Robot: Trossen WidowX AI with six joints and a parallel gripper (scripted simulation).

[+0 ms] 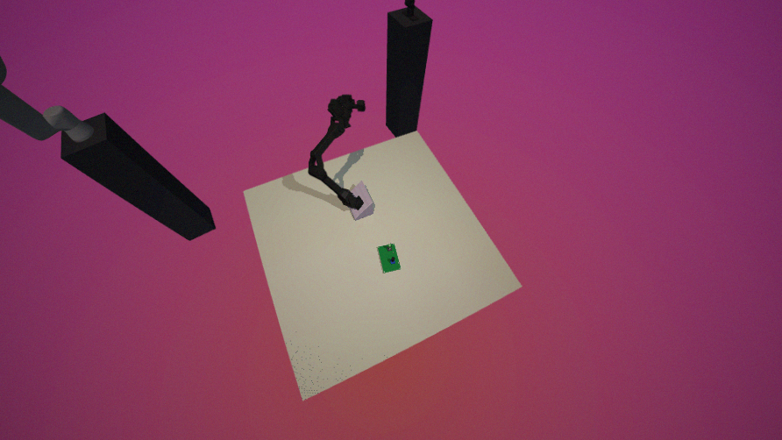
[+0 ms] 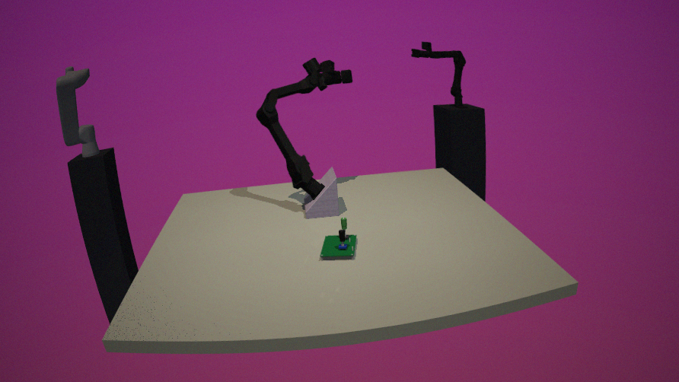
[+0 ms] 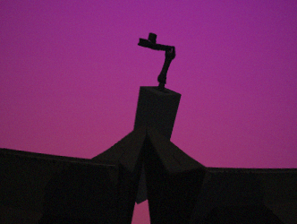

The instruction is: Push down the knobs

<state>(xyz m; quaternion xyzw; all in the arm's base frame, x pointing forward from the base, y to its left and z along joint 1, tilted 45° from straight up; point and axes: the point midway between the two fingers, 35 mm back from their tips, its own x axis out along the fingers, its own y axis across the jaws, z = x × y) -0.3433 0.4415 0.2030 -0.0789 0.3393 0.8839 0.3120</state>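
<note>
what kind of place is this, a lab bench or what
Probably a robot test bench: a bare table with a small green circuit board, a black arm, and two more arms on dark pillars against a plain magenta backdrop.

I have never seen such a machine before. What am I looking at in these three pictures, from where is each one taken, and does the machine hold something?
The black jointed thing is a robot arm, mounted on a pale wedge-shaped base on a beige table. At its raised end is the gripper, a two-fingered clamp; it is shut and holds nothing.

The first picture looks down from high above. The second looks from the side, across the table. The third comes from a camera on the arm's wrist: the dark shapes at the bottom are the closed fingers, pointing out at a black pillar beside the table, not at the work.

On the table lies a small green circuit board. Two knobs stand up from it, a black knob and a green knob behind it. The arm is high above and apart from the board.
</note>
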